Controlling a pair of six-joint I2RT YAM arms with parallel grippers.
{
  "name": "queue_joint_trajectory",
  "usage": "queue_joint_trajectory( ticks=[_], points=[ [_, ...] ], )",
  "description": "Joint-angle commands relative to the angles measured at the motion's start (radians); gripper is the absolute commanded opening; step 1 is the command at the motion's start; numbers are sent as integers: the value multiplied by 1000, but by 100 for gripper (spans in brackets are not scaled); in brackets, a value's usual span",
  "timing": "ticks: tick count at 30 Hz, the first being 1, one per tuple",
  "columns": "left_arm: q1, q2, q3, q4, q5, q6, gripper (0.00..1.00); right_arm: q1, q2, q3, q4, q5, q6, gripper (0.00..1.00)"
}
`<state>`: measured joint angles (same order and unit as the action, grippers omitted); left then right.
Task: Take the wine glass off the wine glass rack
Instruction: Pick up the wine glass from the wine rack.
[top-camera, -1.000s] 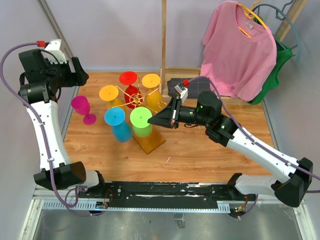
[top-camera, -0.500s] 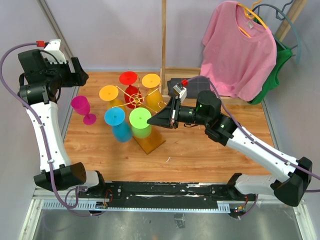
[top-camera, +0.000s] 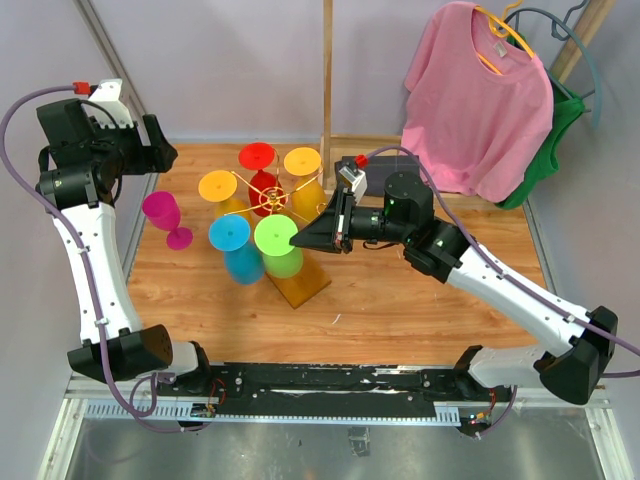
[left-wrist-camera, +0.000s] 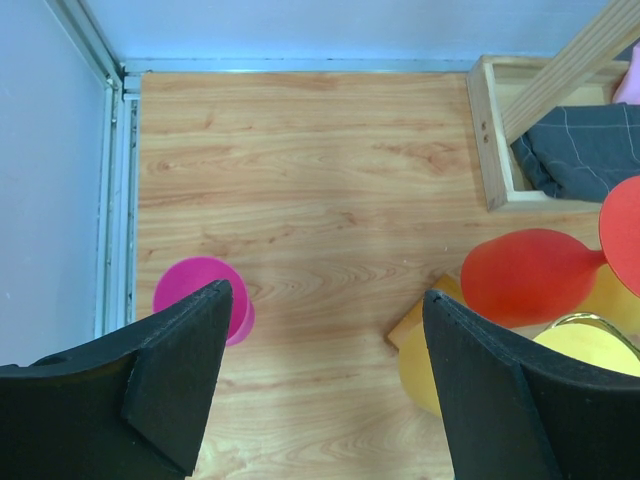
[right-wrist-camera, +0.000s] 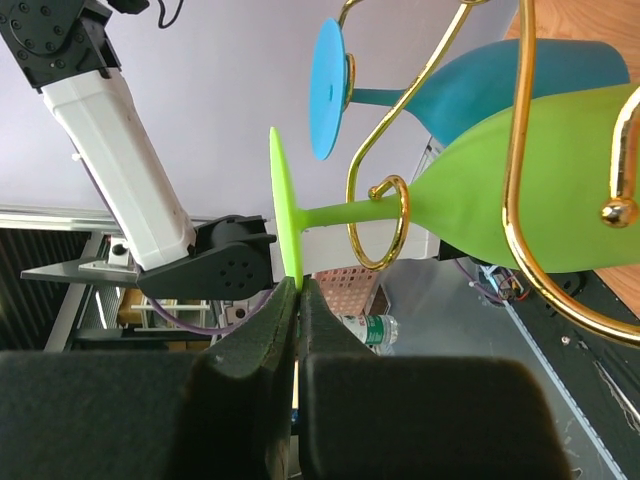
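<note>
Hanging inverted on rack (top-camera: 272, 190): green glass (top-camera: 279, 244).

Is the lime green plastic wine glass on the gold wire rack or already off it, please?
On it: the lime green plastic wine glass hangs with its stem through the gold wire rack's curled arm.

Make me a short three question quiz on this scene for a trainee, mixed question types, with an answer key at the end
1. True or false: the right gripper is shut on the foot of the green glass.
2. Which glass stands off the rack, on the table? A) blue B) magenta C) red
3. Fill in: the left gripper's jaws are ____ and hold nothing.

Key
1. True: its pads pinch the rim of the foot, while the stem still sits in a gold loop.
2. B: the magenta glass stands upright at the left, apart from the rack.
3. open
</note>
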<state>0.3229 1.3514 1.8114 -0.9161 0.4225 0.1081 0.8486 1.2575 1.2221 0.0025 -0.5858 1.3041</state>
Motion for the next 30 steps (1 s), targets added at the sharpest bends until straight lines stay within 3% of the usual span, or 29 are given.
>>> queue_joint_trajectory(
  ticks=[1, 30],
  points=[
    [-2, -2, 6, 5, 11, 9, 82, 12, 2, 29, -6, -2, -16, 1],
    [-2, -8, -8, 5, 14, 10, 82, 12, 56, 61, 20, 13, 0, 1]
  ],
)
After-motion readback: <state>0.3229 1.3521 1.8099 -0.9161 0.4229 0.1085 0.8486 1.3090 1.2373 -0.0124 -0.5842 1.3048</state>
